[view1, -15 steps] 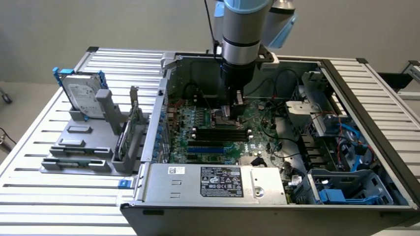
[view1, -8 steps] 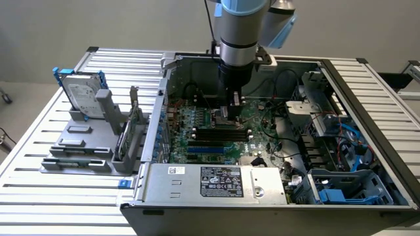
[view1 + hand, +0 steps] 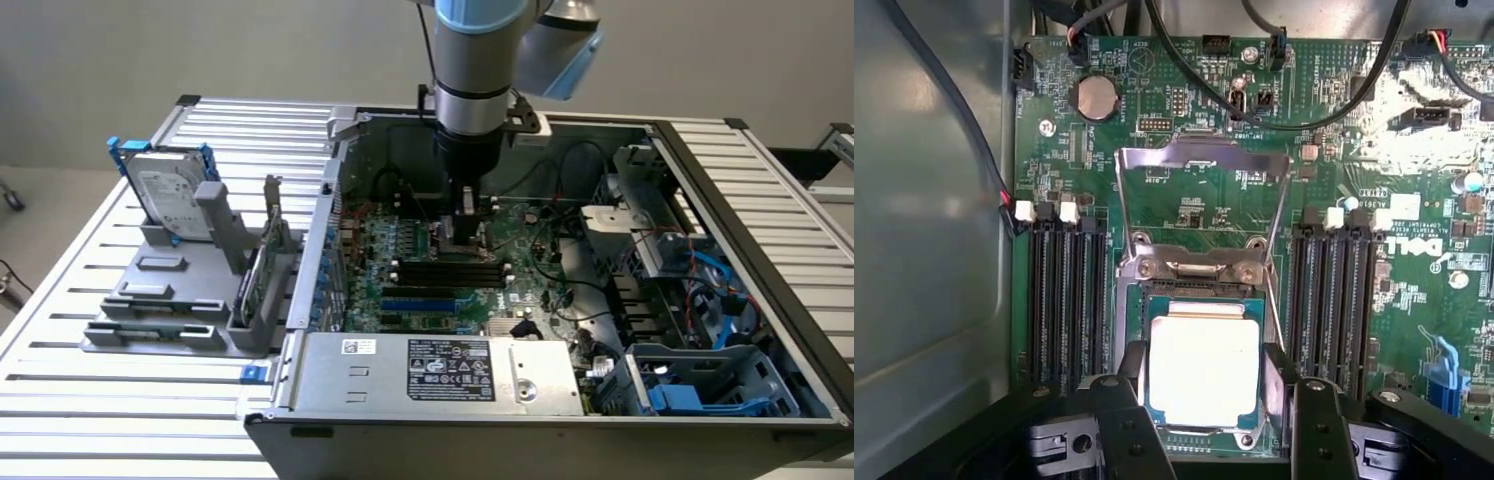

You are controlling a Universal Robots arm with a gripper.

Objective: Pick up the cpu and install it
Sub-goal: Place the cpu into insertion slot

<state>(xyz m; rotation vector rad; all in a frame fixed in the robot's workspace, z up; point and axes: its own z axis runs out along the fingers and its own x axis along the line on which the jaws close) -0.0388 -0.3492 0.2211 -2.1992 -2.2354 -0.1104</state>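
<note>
The exterior view looks down from high in front on the open case (image 3: pixel 400 440) and table (image 3: pixel 80 420), at mid distance, with the arm (image 3: pixel 474 60) at upper centre. The wrist view, just behind the gripper (image 3: pixel 1214 400), faces the board (image 3: pixel 1104 150) squarely and close. Both views share the board's middle.

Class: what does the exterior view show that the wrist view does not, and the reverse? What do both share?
Exterior view: the robot arm, a hard drive in a grey rack, the labelled power supply. Wrist view: the cpu, the raised retention frame, a coin battery. Both: the green motherboard and black memory slots.
</note>
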